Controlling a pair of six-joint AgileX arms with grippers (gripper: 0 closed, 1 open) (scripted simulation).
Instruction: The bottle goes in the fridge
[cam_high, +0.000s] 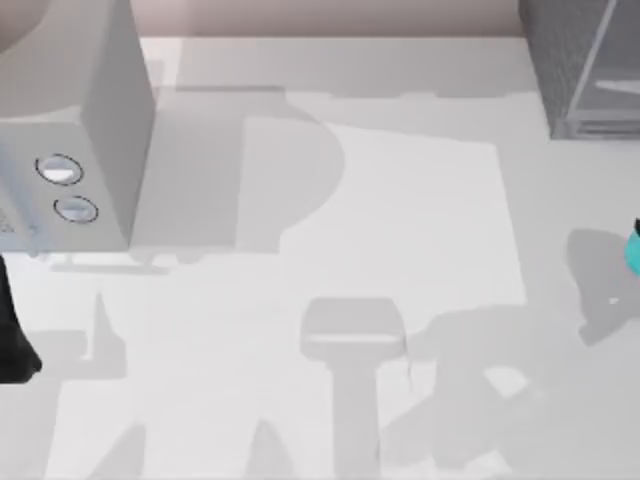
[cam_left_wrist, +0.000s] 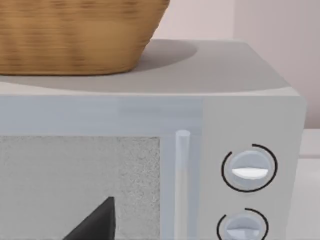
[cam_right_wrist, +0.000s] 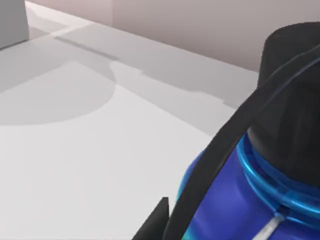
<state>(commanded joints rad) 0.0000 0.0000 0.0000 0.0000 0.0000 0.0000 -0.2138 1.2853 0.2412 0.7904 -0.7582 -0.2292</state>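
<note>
The bottle (cam_right_wrist: 235, 200) has a blue shoulder and a round black cap and sits very close in the right wrist view. My right gripper (cam_right_wrist: 200, 190) is shut on it, a black strap (cam_right_wrist: 225, 145) curving across its side. From above, a cyan sliver of the bottle (cam_high: 634, 250) shows at the table's right edge, its shadow lying to the left. The fridge (cam_high: 580, 70) is the grey box in the far right corner. My left arm (cam_high: 12, 335) stays at the left edge, with one dark fingertip (cam_left_wrist: 97, 222) in front of the microwave.
A grey microwave (cam_high: 70, 130) with two round knobs stands at the far left. A woven basket (cam_left_wrist: 75, 35) rests on top of it. The white table (cam_high: 400, 230) stretches between microwave and fridge, crossed by arm shadows.
</note>
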